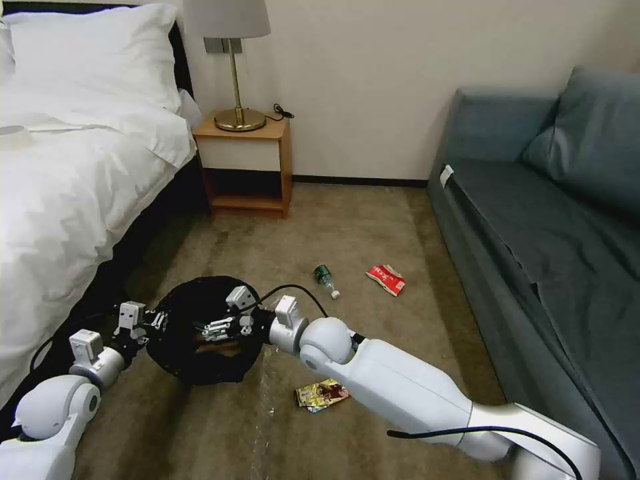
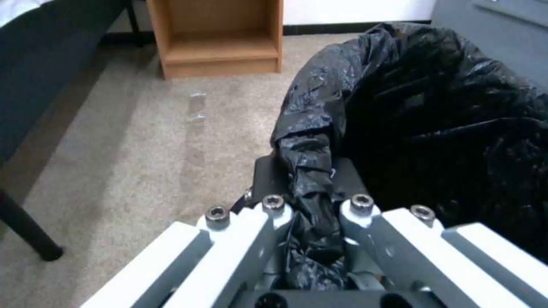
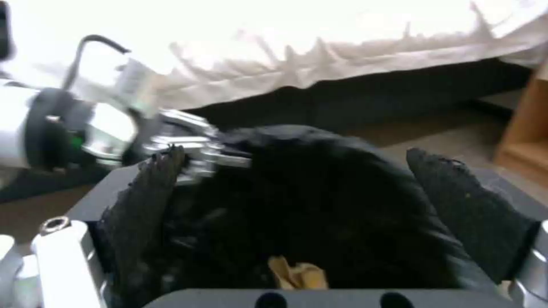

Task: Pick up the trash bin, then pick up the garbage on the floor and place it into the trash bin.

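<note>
The trash bin (image 1: 200, 333), lined with a crinkled black bag, hangs just above the carpet beside the bed. My left gripper (image 1: 143, 325) is shut on its bag-covered rim (image 2: 311, 171). Over the bin's mouth, my right gripper (image 1: 223, 327) stands open with its fingers (image 3: 143, 192) spread wide. Below them a crumpled brown paper piece (image 3: 297, 273) lies inside the bag. On the floor lie a small clear bottle with a green label (image 1: 325, 280), a red-and-white packet (image 1: 385, 279) and a shiny gold-brown wrapper (image 1: 322, 395), which is next to my right forearm.
A white bed (image 1: 67, 187) runs along the left. A wooden nightstand (image 1: 247, 167) with a lamp stands at the back wall. A grey-blue sofa (image 1: 547, 220) lines the right side. Open carpet (image 1: 347, 227) lies between them.
</note>
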Robot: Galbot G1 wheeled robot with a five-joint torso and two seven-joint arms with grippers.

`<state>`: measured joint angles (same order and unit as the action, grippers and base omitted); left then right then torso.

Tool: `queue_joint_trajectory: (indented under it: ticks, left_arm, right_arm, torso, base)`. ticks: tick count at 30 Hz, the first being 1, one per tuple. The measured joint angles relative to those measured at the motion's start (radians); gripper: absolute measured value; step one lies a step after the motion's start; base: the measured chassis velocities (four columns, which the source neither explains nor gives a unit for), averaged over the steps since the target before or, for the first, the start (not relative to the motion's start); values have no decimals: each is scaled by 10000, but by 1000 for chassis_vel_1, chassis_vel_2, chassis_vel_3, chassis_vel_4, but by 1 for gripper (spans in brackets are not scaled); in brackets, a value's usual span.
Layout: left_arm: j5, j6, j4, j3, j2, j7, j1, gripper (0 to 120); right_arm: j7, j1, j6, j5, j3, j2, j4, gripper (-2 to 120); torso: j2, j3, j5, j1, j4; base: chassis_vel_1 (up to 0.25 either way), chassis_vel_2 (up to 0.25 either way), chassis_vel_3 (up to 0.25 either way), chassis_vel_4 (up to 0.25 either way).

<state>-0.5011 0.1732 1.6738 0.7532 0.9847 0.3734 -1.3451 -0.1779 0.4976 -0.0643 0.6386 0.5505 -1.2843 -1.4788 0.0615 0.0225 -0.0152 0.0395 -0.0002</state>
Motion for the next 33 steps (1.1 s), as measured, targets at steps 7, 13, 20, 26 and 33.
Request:
queue_joint_trajectory:
  ticks: [7, 13, 20, 26, 33]
  left_arm:
    - [-9, -68, 82, 389, -120, 115, -379, 4]
    - [133, -246, 192, 743, -35, 146, -915, 4]
    - [279, -347, 200, 850, 146, 209, -1040, 4]
    - [552, -450, 94, 798, 358, 224, -1119, 4]
    - [589, -457, 94, 747, 492, 228, -1084, 4]
  right_arm:
    - [-16, 251, -342, -153, -649, 1022, 29, 100]
    - [-307, 1065, 829, -1507, -1621, 2068, 1549, 100]
    - [-816, 1706, 1709, -2761, -2213, 2184, 3216, 100]
    - [-877, 2259, 2064, -3671, -2442, 1965, 4031, 100]
    - [-911, 3100, 2163, -4345, -2463, 1750, 4321, 100]
  torso:
    - [0, 0, 3, 0, 0]
    - [0, 0, 3, 0, -3]
    - [0, 0, 2, 0, -5]
    - [0, -1, -3, 0, 1]
    - [0, 0, -1, 0, -2]
  base:
    - [0, 0, 0, 0]
    - [0, 0, 0, 0]
    - [0, 0, 0, 0]
    - [0, 0, 0, 0]
    - [0, 0, 0, 0]
